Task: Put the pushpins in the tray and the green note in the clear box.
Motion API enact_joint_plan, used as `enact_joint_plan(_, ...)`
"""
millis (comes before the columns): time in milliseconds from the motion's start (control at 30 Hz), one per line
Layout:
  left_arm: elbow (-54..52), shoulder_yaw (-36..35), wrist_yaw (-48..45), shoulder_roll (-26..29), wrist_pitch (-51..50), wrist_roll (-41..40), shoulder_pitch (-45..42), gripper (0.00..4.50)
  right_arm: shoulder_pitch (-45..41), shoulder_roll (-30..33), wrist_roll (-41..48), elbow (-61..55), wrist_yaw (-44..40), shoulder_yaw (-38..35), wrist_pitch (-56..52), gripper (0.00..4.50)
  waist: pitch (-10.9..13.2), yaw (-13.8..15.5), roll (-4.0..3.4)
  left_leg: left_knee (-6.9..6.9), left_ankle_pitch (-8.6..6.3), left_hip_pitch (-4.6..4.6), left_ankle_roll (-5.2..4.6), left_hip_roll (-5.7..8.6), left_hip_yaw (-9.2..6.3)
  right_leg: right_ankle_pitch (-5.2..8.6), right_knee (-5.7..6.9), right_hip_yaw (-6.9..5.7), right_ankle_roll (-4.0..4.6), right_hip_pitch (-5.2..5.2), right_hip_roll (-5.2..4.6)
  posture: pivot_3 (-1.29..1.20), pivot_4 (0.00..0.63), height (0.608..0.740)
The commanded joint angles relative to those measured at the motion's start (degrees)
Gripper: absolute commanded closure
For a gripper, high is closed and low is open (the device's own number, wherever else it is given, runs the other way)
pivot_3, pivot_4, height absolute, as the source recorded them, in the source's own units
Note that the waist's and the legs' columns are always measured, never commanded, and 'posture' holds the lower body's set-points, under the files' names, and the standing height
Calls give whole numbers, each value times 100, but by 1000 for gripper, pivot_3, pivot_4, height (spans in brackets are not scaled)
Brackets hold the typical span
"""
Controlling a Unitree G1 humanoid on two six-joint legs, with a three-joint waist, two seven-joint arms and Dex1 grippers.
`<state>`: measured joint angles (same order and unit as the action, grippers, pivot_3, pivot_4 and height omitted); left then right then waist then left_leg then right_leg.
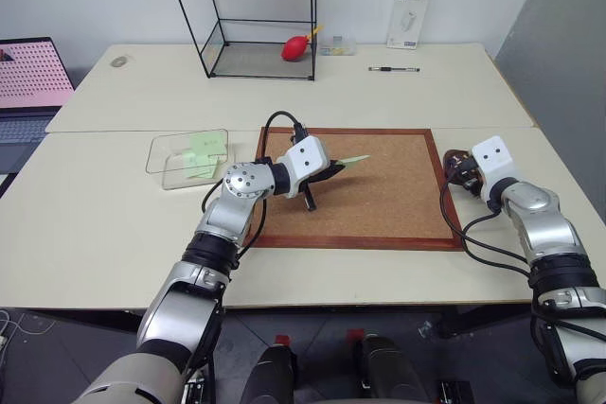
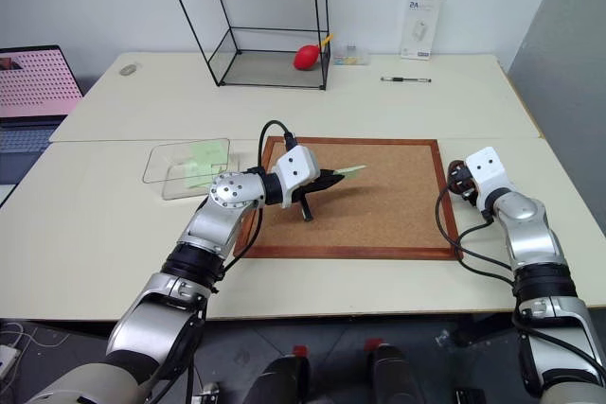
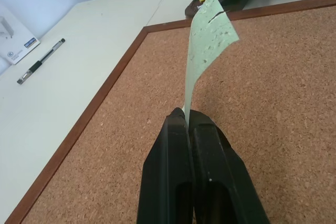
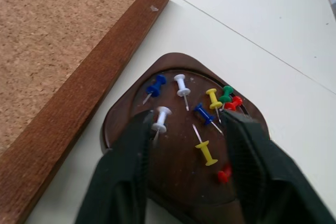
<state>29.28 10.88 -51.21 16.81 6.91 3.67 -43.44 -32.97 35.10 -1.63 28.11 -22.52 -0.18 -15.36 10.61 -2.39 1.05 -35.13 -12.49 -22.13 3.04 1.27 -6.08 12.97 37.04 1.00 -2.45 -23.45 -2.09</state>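
So the pin half looks basically done: the right gripper (image 4: 184, 145) hangs over the tray (image 4: 126, 114), which sits just off the right edge of the corkboard (image 1: 398, 196), and its fingers stand apart with nothing between them. A bunch of pushpins (image 4: 206, 153) already lie in the dish, a yellow one and a red one among the blue, white and green ones. I can't spot any pin on the corkboard itself.

What's left is the paper. The left gripper (image 3: 185, 116) is clenched on one edge of the green note (image 3: 210, 40), holding it up above the corkboard's middle, clear of the cork. The clear box (image 1: 161, 153) sits just off the corkboard's left edge, with some pale green paper showing in it already. My guess: swing the note over there and drop it in
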Motion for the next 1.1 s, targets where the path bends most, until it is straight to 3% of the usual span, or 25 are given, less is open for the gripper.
enact_joint_plan(33, -217, 15, 64, 61, 56, -24, -31, 4500, -73, 39, 31, -207, 24, -188, 62, 1298, 0, 0, 0, 0, 0, 1, 0, 0, 0, 0, 0, 0, 0, 0, 0, 0, 150, 740)
enact_joint_plan(167, -247, -71, 170, 80, -17, -67, -92, 4500, 19, 121, 173, -669, 10, -428, -1, 533, 0, 0, 0, 0, 0, 0, 0, 0, 0, 0, 0, 0, 0, 0, 0, 0, 150, 740)
enact_joint_plan(400, -1038, -454, 316, 524, -861, -308, 158, 4500, 408, 79, 1232, -2272, -1421, -478, 68, 533, 0, -53, 0, 0, 0, 1, 0, -2, -3, 0, 0, -1, 0, 0, 2, 0, 150, 740)
enact_joint_plan(533, -1962, -991, 430, 1265, -1779, -383, 588, 4500, 282, -225, 1933, -3270, -2190, -22, -407, 533, 1, -133, -1, 1, 0, 6, 0, -7, -3, 0, 5, -1, -1, 1, 4, 0, 150, 740)
enact_joint_plan(667, -2283, -1299, 469, 1945, -2154, -378, 886, 4500, 40, -498, 2013, -3508, -2370, 451, -827, 533, 1, -168, -1, 0, 0, 13, 0, -17, -9, 0, 13, -5, 0, 2, 13, 0, 150, 740)
enact_joint_plan(833, -1833, -1588, 598, 2780, -1977, -191, 946, 4500, -420, -795, 1939, -3278, -2908, 1175, -1113, 533, 2, -87, 0, -1, 0, 12, 0, -10, -10, 1, 7, -6, 0, 4, 8, 0, 150, 740)
enact_joint_plan(1100, -856, -1413, 1221, 3014, -1649, 243, 614, 4500, -590, -987, 1913, -3214, -3208, 1436, -1227, 533, 3, 42, 1, 1, 0, 2, 1, -2, -14, 1, -4, -12, 2, 2, -1, 0, 150, 740)
